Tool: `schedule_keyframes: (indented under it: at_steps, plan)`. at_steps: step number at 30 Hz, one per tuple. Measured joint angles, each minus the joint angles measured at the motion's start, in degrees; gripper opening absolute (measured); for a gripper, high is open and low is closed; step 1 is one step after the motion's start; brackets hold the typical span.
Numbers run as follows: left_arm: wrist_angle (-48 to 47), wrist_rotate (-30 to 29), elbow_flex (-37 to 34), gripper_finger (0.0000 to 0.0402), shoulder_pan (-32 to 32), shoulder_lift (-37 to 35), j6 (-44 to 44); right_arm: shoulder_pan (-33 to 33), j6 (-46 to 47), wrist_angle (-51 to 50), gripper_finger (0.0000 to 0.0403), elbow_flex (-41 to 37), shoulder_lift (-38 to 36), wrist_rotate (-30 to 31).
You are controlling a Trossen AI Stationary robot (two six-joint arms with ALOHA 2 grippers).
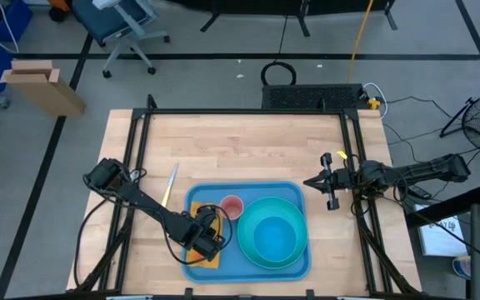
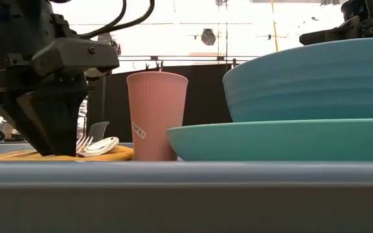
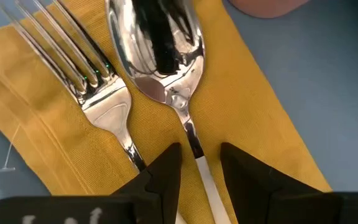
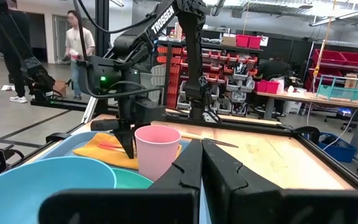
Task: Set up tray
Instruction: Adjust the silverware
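Left pincer: down on the yellow napkin, fingers slightly parted astride the spoon handle, not clamped on it.
Fork: just beside the spoon, on the same napkin.
Pink cup: just beyond the left pincer.
Tray: under the left pincer, on the worktop.
Bowl: on the turquoise plate.
Right pincer: well apart, fingers closed, empty.

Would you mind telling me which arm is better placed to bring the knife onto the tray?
Probably the left. Its gripper is over the napkin on the tray, and the knife lies on its side; the right gripper waits at the far edge.
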Motion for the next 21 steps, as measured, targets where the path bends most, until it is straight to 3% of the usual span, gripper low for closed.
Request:
schedule_keyframes:
  at_steps: [9, 18, 21]
  plan:
    - [1.2, 5.3, -0.3, 0.0117, 0.7, -3.4, -9.8, 0.0, 0.0, 0.1, 0.0000, 0.0, 0.0, 0.0]
    - [1.4, 6.2, -0.3, 0.0013, 0.9, -3.5, -9.5, 0.0, -0.1, 0.0, 0.0000, 0.0, 0.0, 0.0]
    - [2.7, 5.9, -0.2, 0.0017, 0.9, -3.5, -7.2, 0.0, -0.1, 0.0, 0.0000, 0.0, 0.0, 0.0]
